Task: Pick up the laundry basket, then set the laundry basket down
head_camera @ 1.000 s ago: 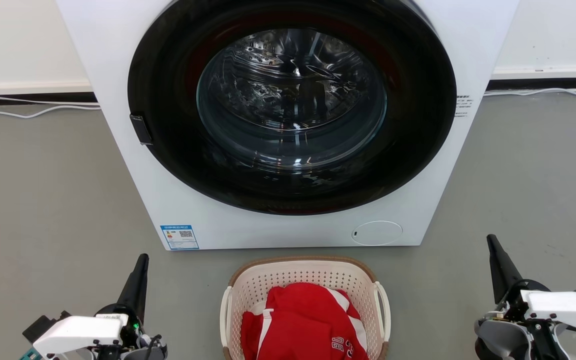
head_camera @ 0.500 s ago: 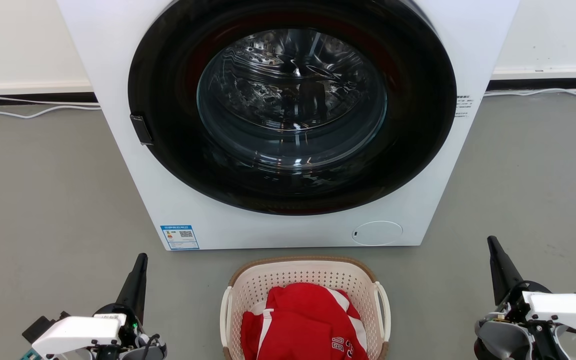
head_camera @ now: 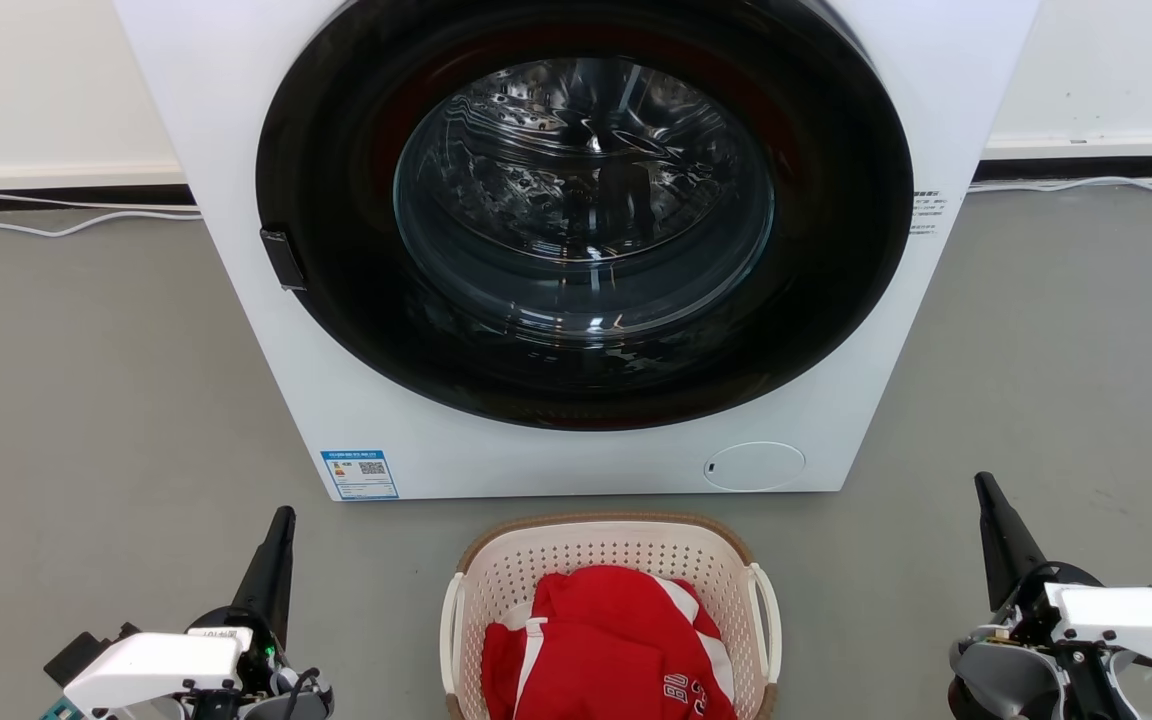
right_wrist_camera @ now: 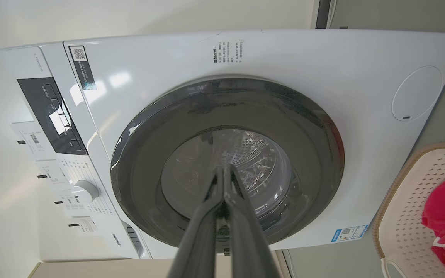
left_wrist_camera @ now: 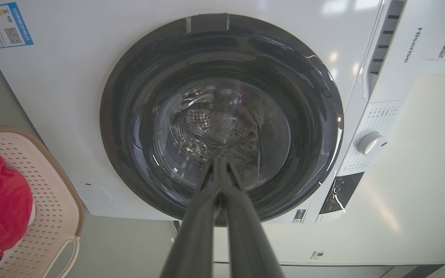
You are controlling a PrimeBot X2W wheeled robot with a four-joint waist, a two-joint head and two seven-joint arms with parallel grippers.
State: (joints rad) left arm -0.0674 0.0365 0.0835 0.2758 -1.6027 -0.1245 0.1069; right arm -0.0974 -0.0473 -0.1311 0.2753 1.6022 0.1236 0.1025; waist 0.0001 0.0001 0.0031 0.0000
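1. Small laundry basket (head_camera: 608,553): cream-white perforated plastic, rounded-rectangular, with a brown woven-look rim (head_camera: 606,519).
2. One white loop handle (head_camera: 765,610) on each side.
3. Stands upright on the grey floor (head_camera: 116,420), near the washing machine (head_camera: 236,250) front, not touching it.
4. Holds a heaped red garment (head_camera: 606,650) with white stripes.

Grey floor (head_camera: 86,380) is carrying a white washing machine (head_camera: 536,465) at the back, the laundry basket (head_camera: 606,550) sitting just before its front panel, apart from it, with white cables (head_camera: 1096,180) trailing along the wall's foot.
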